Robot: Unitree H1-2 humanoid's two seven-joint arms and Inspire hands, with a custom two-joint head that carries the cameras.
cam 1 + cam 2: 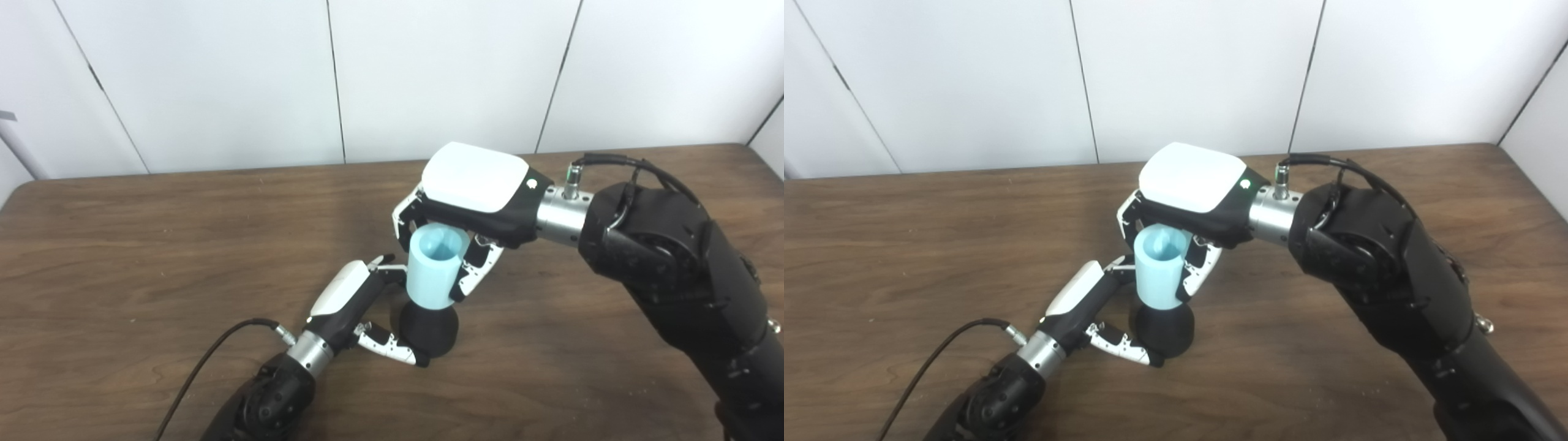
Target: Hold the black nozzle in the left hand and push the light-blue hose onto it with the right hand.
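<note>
The black nozzle point(430, 329) stands on the wooden table point(153, 257) with its wide dome base down. A light-blue hose point(433, 266), a short open tube, sits upright on top of the nozzle, its lower end over the nozzle's neck. My right hand point(465, 202) reaches in from the right, fingers wrapped around the hose from above and behind. My left hand point(361, 306) comes from the lower left; its thumb curls against the nozzle's base and its fingers reach behind toward the hose's lower part.
White wall panels point(245, 79) rise behind the table's far edge. A black cable point(202, 367) trails from my left wrist across the near table. My bulky right forearm point(674, 269) covers the right side.
</note>
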